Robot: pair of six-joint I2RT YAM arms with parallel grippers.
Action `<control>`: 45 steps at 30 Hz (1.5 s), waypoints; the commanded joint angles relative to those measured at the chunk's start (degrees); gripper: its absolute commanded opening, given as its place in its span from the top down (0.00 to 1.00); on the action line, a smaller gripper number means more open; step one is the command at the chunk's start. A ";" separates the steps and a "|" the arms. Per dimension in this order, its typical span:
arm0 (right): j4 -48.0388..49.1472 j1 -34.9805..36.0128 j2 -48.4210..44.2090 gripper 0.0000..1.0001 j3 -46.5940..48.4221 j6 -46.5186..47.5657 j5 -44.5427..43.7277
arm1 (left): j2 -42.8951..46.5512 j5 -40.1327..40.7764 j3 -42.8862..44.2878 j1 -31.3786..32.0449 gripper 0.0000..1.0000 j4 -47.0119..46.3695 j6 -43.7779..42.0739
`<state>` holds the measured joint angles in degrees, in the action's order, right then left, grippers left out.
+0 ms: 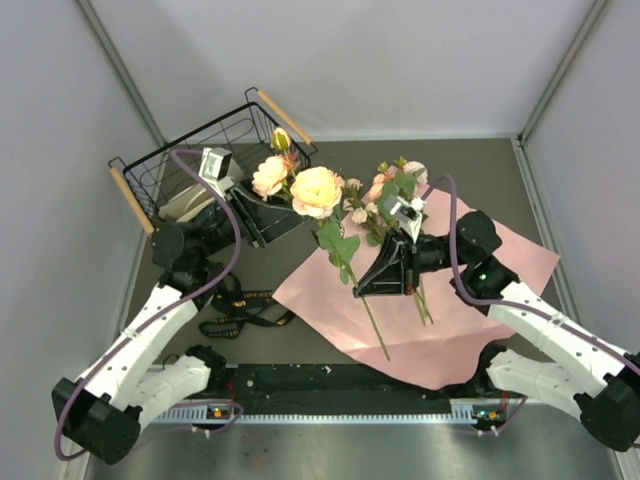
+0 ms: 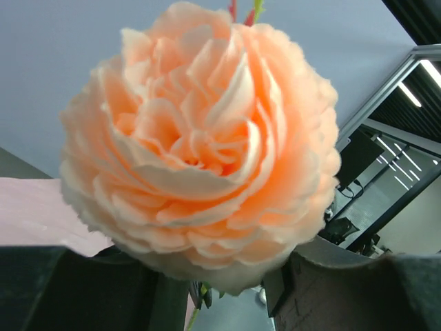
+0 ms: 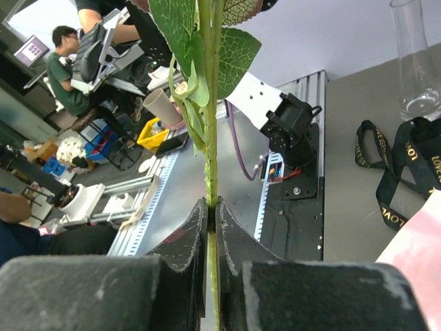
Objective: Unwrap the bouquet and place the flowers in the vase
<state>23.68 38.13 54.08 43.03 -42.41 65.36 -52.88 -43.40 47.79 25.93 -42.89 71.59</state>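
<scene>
Black wire basket with wooden handles (image 1: 131,200) sits far left, not the target. Just right of it, the left gripper (image 2: 215,286) is up under the big peach ruffled rose (image 2: 200,145). Its jaws stand partly apart with the base of the bloom between them; cannot tell if they pinch it. Risk: they are at the head, not the stem, so petals could crush or the head could pop off. Black ribbon with gold lettering (image 1: 240,310) lies loose on the dark table (image 1: 470,170) by the left arm, and in the right wrist view it lies beside the small clear glass vase (image 3: 417,62), which is upright and has no flowers in it. Risk: the vase looks light and sits close to the left arm's path, so a swing or a snagged ribbon could tip it. The vase is not clear in the top view. Mid-table, the right gripper (image 3: 212,207) is clamped tight on a long thin green stem with leaves (image 3: 211,138). It looks like the same rose's stem, though that is unsure. If so, the two arms pulling different ways could bend or snap it, and a grip so far down leaves a top-heavy bloom that may swing and miss the narrow rim. Smaller pink and cream roses (image 1: 385,185) lie by the right wrist and could get dragged along. The pink wrapping paper (image 1: 500,265) lies spread flat at right, so unwrapping looks done and no flowers are placed yet.
</scene>
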 commanded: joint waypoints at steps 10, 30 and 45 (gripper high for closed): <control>-2.49 2.39 1.73 1.00 2.50 5.41 -2.34 | 0.15 -0.64 0.90 0.35 0.69 -1.23 -1.28; -15.58 2.48 -0.20 0.43 5.31 12.42 -13.92 | 3.48 2.07 7.48 0.26 0.99 20.17 -17.12; -44.86 -6.23 -11.72 0.01 6.63 20.79 -54.56 | 15.88 61.48 29.80 0.26 1.00 70.58 -64.46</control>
<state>-17.26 33.10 42.54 49.19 -23.46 14.66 -38.39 -2.28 74.19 26.24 21.47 20.99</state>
